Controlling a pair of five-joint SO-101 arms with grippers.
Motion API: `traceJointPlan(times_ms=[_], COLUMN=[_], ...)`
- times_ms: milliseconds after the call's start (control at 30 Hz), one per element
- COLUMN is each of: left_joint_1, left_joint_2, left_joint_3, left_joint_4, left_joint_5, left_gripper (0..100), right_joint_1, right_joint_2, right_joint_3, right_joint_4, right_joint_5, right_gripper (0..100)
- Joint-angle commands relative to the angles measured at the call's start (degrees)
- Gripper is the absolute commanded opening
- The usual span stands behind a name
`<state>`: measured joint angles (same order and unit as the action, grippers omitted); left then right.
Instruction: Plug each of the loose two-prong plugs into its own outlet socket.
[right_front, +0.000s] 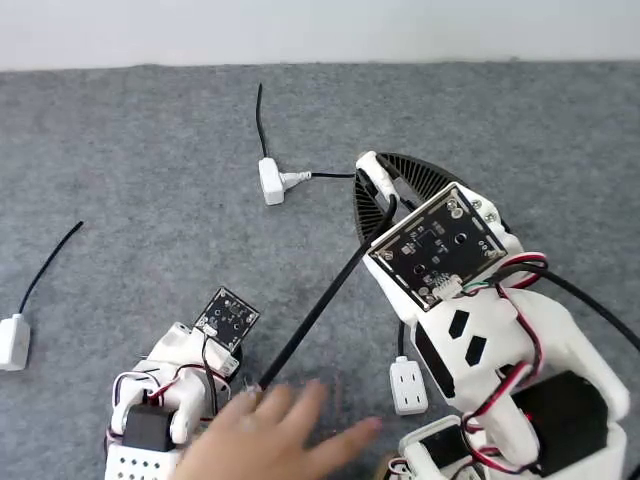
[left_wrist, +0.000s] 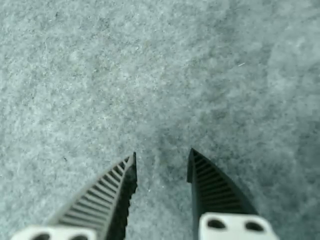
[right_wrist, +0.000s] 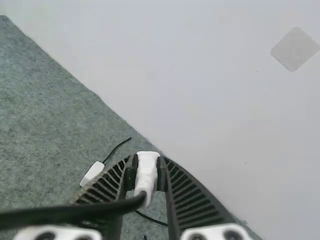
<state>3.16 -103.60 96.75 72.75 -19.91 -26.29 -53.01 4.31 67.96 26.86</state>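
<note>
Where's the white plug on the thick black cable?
The white plug sits in the jaws of the right gripper, high view, just right of the white cabled block.

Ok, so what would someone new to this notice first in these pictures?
The right gripper stands out most, shut on a white plug with a black cable trailing back across the grey carpet. Next comes a person's hand at the near edge of the high view. A white outlet socket lies on the carpet near its fingertips.

Bright, even light — faint soft shadows on the carpet (right_front: 150, 130).
</note>
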Motion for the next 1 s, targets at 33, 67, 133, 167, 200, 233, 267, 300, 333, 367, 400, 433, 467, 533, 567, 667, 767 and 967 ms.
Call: traceJointPlan(times_ms=[33, 67, 133, 167, 200, 233, 267, 300, 333, 367, 400, 433, 467, 533, 567, 667, 767, 967], left_joint_1=[-0.3, -0.2, -0.2, -0.2, -0.2, -0.2, -0.2, -0.2, -0.2, -0.2, -0.2, -0.2, -0.3, -0.3, -0.3, -0.3, -0.3, -0.3], left_joint_2=[-0.8, -0.8, -0.8, -0.8, -0.8, -0.8, -0.8, -0.8, -0.8, -0.8, -0.8, -0.8, -0.8, -0.8, -0.8, -0.8, -0.8, -0.8], left_joint_3=[-0.3, -0.3, -0.3, -0.3, -0.3, -0.3, -0.3, -0.3, -0.3, -0.3, -0.3, -0.3, -0.3, -0.3, -0.3, -0.3, -0.3, -0.3], left_joint_4=[0.4, 0.4, 0.4, 0.4, 0.4, 0.4, 0.4, 0.4, 0.4, 0.4, 0.4, 0.4, 0.4, 0.4, 0.4, 0.4, 0.4, 0.4], left_joint_5=[0.4, 0.4, 0.4, 0.4, 0.4, 0.4, 0.4, 0.4, 0.4, 0.4, 0.4, 0.4, 0.4, 0.4, 0.4, 0.4, 0.4, 0.4], left_gripper=[16, 16, 16, 16, 16, 16, 16, 16, 16, 16, 16, 16, 16, 16, 16, 16, 16, 16], right_joint_1=[0.6, 0.6, 0.6, 0.6, 0.6, 0.6, 0.6, 0.6, 0.6, 0.6, 0.6, 0.6, 0.6, 0.6, 0.6, 0.6, 0.6, 0.6], right_joint_2=[-0.8, -0.8, -0.9, -1.0, -1.3, -1.5, -2.0, -2.6, -3.0, -3.6, -4.4, -5.1, -6.0, -7.7, -8.6, -10.1, -10.3, -10.3], right_joint_3=[-1.9, -2.1, -3.2, -4.4, -5.2, -5.5, -5.6, -5.5, -5.1, -4.2, -3.3, -2.4, -1.3, 0.6, 1.5, 2.7, 2.9, 3.2], right_joint_4=[-0.3, -0.3, -0.4, 0.0, 0.0, 0.0, 0.0, 0.1, 0.2, 0.2, 0.2, 0.2, 0.2, 0.0, -0.2, -0.3, -0.3, 0.1], right_joint_5=[-0.4, -0.2, 0.0, 0.0, 0.0, 0.0, -0.2, -0.4, -0.4, -0.4, -0.4, -0.4, -0.4, -0.1, -0.1, -0.1, -0.1, -0.4], right_gripper=[0.9, 0.9, 0.9, 0.9, 0.9, 0.9, 0.9, 0.9, 0.9, 0.9, 0.9, 0.9, 0.9, 0.9, 0.9, 0.9, 0.9, 0.9])
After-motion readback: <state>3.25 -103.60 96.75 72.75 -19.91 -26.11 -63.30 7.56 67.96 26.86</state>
